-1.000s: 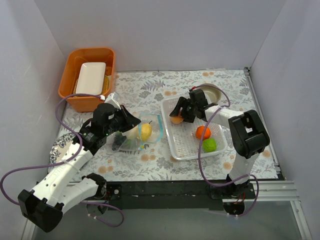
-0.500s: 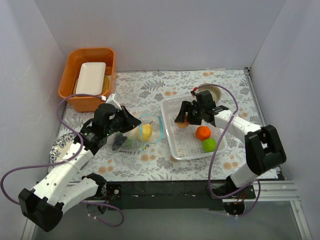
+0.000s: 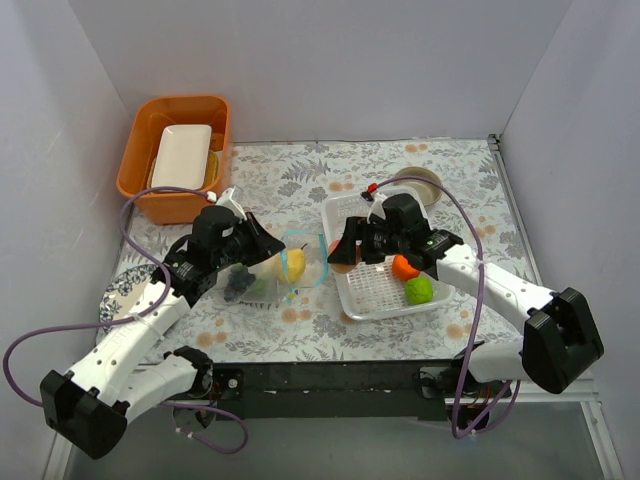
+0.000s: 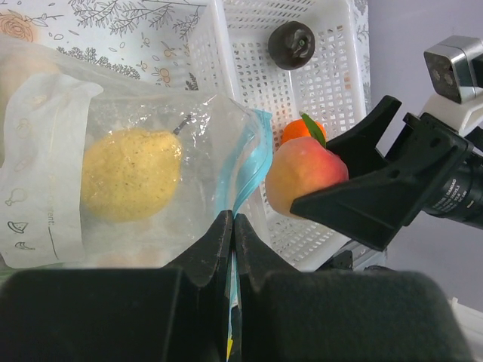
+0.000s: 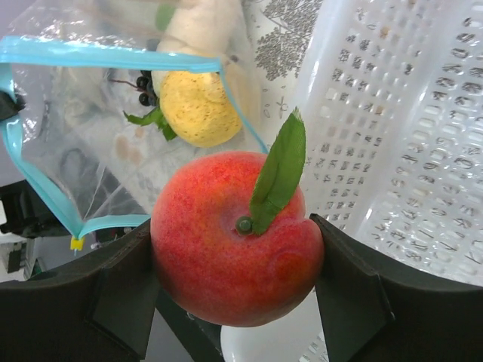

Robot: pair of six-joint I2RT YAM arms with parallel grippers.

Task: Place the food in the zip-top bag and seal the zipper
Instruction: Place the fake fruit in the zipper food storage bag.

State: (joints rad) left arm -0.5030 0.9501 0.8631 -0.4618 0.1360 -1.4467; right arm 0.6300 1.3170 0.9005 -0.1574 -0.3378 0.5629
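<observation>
Peach [image 5: 234, 264] (in right tool [image 3: 345, 252]) hangs between bag [image 4: 204, 136] and basket [image 3: 375, 295].

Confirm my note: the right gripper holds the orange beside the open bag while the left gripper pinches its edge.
Wrong fruit: the right gripper holds the peach, as the right wrist view shows; the orange lies in the basket. The left gripper does pinch the edge of the bag.

Nothing legible.
We see grey print on the white panel [image 4: 38, 166] of the clear crinkly plastic bag [image 4: 205, 142], too blurred to read.
</observation>
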